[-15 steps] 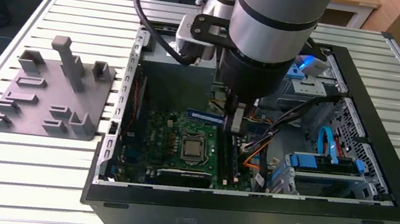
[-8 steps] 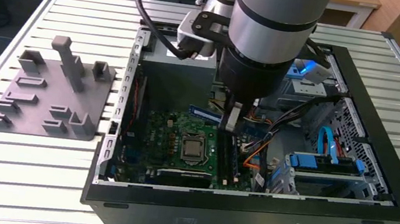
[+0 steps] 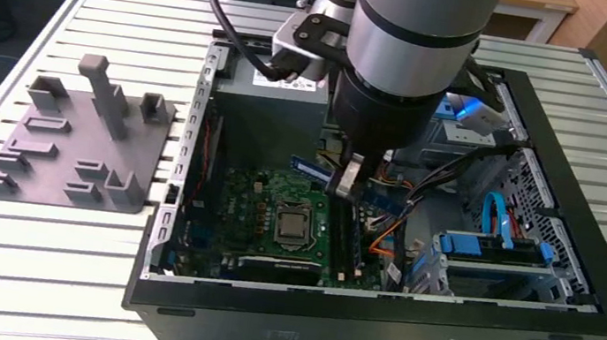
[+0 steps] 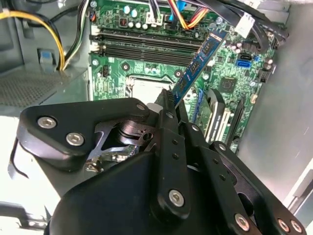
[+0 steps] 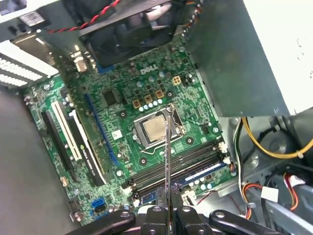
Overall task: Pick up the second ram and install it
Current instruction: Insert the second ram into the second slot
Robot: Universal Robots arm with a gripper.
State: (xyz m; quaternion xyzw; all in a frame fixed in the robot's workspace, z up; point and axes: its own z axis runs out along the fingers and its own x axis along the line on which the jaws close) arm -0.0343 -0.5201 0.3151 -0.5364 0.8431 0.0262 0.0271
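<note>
Gripper (image 4: pixel 168 102): was clamped on 1 thin, flat, blue-green memory stick (image 4: pixel 198 63).
Stick: was held clear above the green motherboard (image 5: pixel 127 83).

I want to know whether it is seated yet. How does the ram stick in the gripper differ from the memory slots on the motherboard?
The second ram is bluish with chips showing; the memory slots are black. The second ram is held in the air by the gripper, slanted above the board; the memory slots lie flat, fixed on the motherboard. Both are long and narrow.
</note>
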